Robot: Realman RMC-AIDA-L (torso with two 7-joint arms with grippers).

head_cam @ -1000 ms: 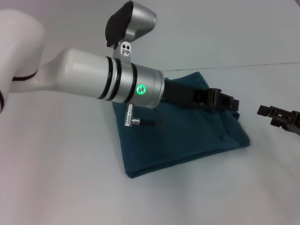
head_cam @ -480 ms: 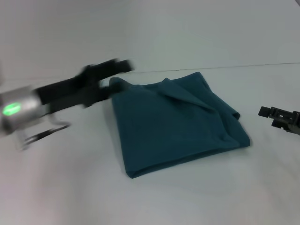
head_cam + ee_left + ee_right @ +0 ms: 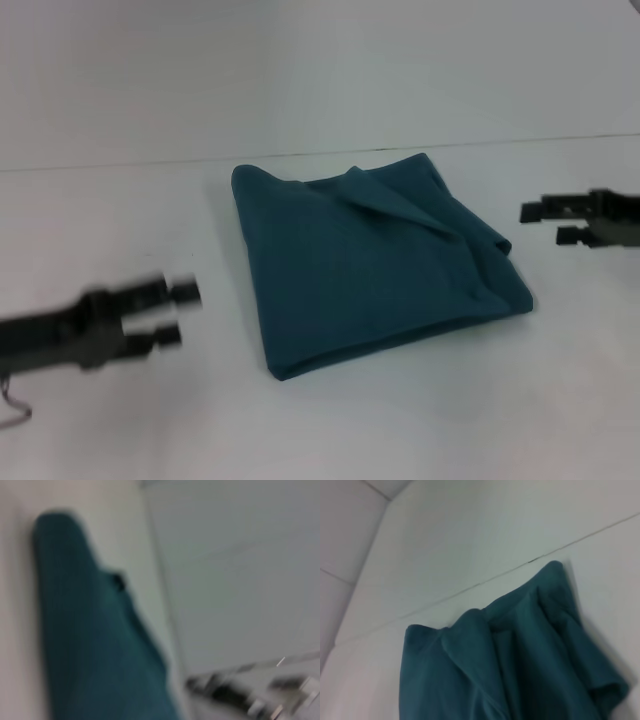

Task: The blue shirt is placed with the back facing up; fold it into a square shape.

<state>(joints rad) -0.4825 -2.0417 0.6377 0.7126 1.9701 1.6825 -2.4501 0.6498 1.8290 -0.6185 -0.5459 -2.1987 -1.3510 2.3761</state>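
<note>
Our left gripper (image 3: pixel 175 312) is pulling clear, jaws parted and empty, like the right gripper (image 3: pixel 545 222); the blue shirt (image 3: pixel 375 260) is lying folded mid-table (image 3: pixel 120 420), its loose flap risking unfolding.

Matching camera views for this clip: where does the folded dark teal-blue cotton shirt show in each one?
Head view: the folded dark teal-blue cotton shirt lies mid-frame on the white table, between the left gripper and right gripper.
Left wrist view: shirt fills the picture's left half.
Right wrist view: shirt fills the lower middle.
Shared landmark: the table's far edge line.
</note>
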